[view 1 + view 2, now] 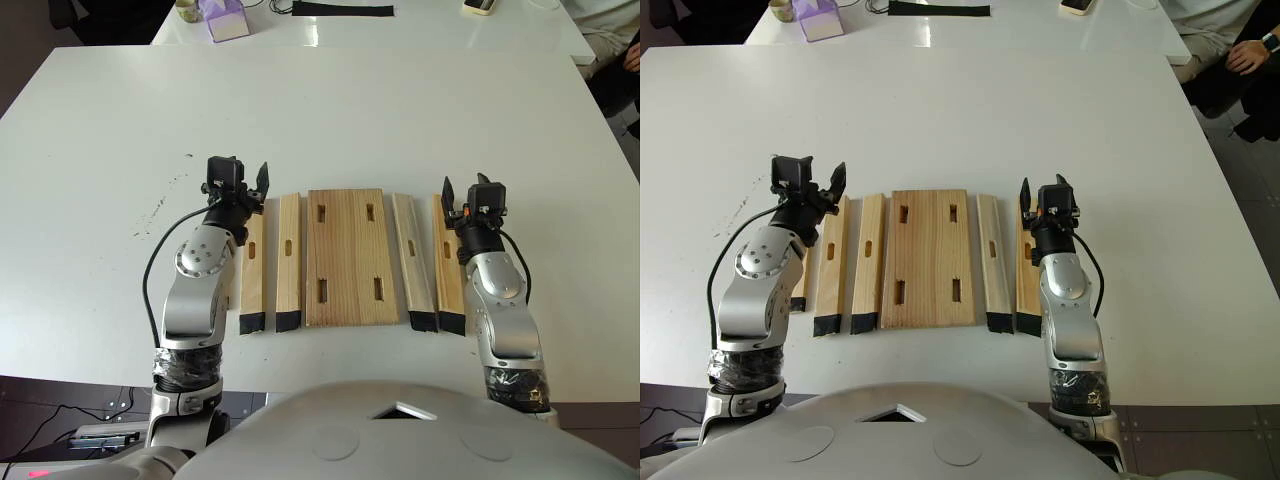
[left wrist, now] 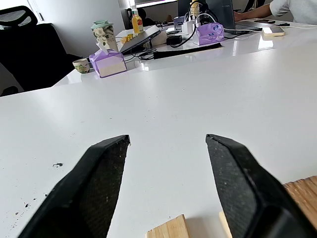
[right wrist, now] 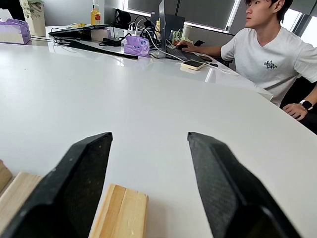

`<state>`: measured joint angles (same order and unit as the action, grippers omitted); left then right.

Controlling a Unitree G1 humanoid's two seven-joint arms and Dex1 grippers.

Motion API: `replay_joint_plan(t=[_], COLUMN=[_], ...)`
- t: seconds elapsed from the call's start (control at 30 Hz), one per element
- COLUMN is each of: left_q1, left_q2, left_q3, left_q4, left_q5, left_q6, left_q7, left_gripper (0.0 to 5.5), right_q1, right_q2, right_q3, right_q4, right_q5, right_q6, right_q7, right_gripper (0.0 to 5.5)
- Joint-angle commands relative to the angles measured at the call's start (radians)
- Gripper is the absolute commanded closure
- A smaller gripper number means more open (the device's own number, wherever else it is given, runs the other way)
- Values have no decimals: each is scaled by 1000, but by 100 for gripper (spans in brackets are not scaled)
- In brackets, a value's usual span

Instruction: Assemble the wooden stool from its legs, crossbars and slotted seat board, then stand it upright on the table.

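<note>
At nine o'clock from the seat board [image 1: 346,257], the left gripper [image 1: 243,190] hangs wide open and empty over the far end of the outermost leg [image 1: 252,272]. An off-centre pinch could skew it into the neighbouring leg [image 1: 288,262]. At three o'clock, the right gripper [image 1: 467,205], equally open and empty, risks the same.

Beyond the seat board [image 1: 346,257], open white table [image 1: 330,120] stretched to a tissue box [image 1: 225,18] and black strip [image 1: 342,10] on the far table. Close beside the seat board, the left-hand pieces [image 1: 289,262] and right-hand pieces [image 1: 412,262] lay flat with narrow gaps. The spread-fingered left gripper [image 1: 250,185] and right gripper [image 1: 458,198] stood over the outermost far ends.
</note>
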<state>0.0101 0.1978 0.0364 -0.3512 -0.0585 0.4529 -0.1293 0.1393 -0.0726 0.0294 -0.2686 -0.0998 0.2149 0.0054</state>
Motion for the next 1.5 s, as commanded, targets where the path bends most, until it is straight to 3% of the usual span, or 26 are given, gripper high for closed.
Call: replay_joint_plan(t=[0.03,1.27,1.37,1.5], left_q1=[-1,-21,28,133], left_q2=[3,16,75,279], left_q3=[4,7,-1,80], left_q4=[-9,-50,-114,-237], left_q5=[8,89,68,-7], left_q6=[15,139,199,368], left_q7=[7,59,-18,-220], left_gripper=[264,264,264,264], right_q1=[-5,-15,1,72], right_q2=[-4,-14,-9,32], right_q3=[-2,-10,-18,-30], right_q4=[-7,-36,-49,-141], right_q5=[-3,-5,-7,-15], right_q6=[16,30,27,65], right_q7=[1,-7,-17,-69], right_gripper=[269,269,269,269])
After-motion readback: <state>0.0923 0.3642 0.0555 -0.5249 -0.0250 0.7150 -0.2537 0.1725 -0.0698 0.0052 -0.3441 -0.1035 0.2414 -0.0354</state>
